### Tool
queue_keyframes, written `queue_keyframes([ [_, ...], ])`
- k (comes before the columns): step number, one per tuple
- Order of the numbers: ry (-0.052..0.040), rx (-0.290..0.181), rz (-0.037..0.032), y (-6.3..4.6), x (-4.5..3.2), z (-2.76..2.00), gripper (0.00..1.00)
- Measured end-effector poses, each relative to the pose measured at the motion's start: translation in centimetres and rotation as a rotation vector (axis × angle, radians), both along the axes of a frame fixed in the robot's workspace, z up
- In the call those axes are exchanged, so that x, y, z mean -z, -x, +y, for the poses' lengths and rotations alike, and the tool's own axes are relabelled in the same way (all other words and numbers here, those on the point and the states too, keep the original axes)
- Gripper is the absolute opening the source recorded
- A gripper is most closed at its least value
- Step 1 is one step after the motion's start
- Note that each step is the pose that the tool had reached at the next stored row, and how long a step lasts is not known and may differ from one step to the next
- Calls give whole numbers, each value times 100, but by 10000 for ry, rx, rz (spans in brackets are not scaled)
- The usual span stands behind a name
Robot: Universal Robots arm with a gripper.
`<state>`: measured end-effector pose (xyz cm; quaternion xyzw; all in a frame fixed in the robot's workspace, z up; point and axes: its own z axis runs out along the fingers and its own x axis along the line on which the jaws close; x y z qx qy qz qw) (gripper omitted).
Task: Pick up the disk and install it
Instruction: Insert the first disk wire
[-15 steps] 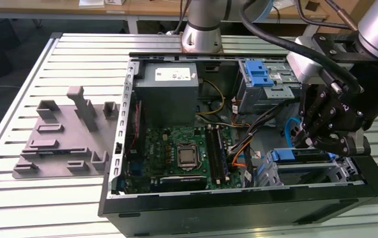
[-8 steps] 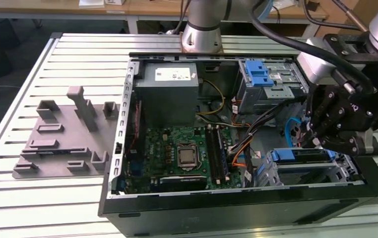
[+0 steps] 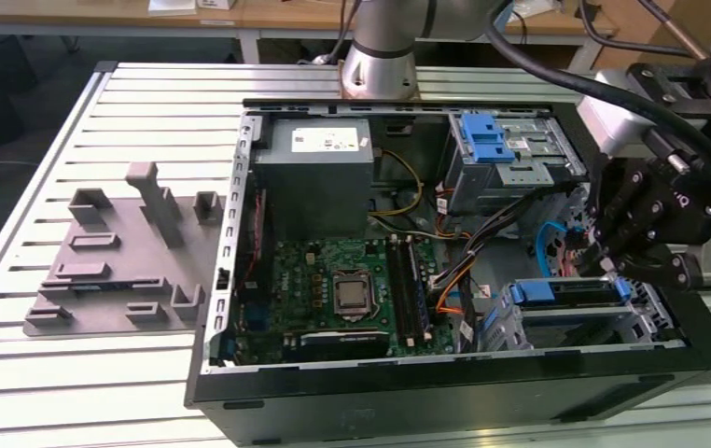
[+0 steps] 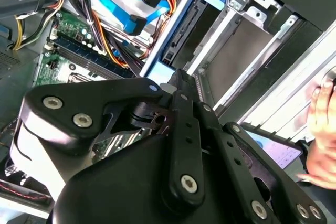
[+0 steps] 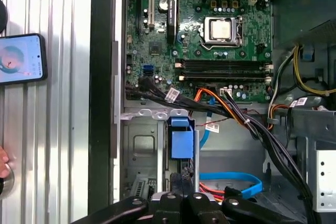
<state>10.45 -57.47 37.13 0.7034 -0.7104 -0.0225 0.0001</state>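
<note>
One slatted metal table [image 3: 45, 373] carries two things you see in the exterior view: an open computer case [image 3: 455, 383] at centre and a grey moulded tray [image 3: 106, 271] at the frame's left. Your pincer [image 3: 611, 266] hangs at the right of the frame over the case's lower-right drive bay; it is shut, but whether it grips anything, you cannot tell. Just below it the disk [image 3: 567, 291] stands on edge in that bay, blue carrier uppermost. A phone [image 5: 18, 59] lies on the slats beside the case
</note>
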Motion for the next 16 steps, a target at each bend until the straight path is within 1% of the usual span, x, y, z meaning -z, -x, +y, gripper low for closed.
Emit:
queue_keyframes([
  [11, 1, -2, 0, -28, 13, 16, 11],
  [15, -1, -1, 0, -77, 24, 24, 11],
  [16, 1, -1, 0, -110, 26, 26, 11],
])
